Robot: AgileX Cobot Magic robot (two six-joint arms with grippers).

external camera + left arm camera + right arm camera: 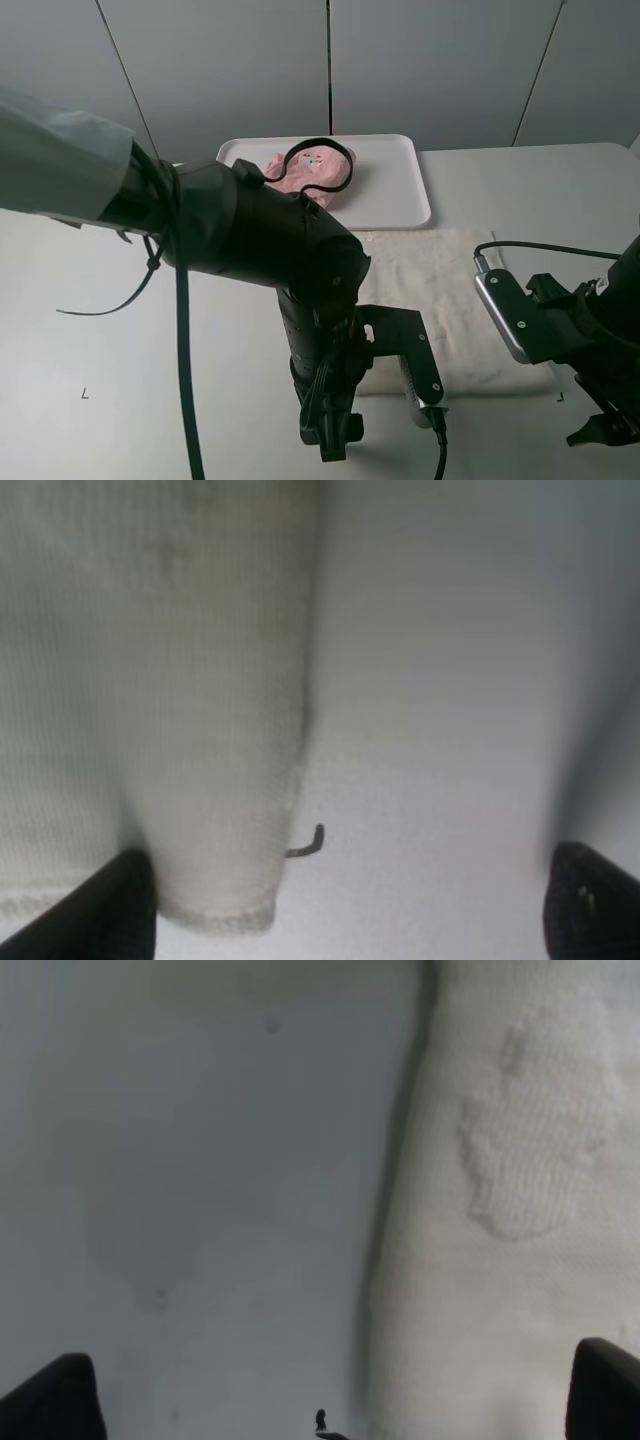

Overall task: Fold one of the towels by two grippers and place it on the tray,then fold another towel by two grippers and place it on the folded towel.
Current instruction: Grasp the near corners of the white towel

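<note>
Towels, two: pink towel (312, 172) on one tray (400, 190), cream towel (440, 290) between left claw (345, 910), right claw (330, 1400), both splayed

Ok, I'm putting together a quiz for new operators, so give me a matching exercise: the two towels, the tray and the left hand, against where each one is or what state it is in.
Things
1. pink towel
2. cream towel
3. tray
4. left hand

Place or state
A. spread flat on the table, in front of the tray
B. open, at a corner of the cream towel
C. lying on the tray
D. white, at the far side of the table

Pairs: 1-C, 2-A, 3-D, 4-B
</note>
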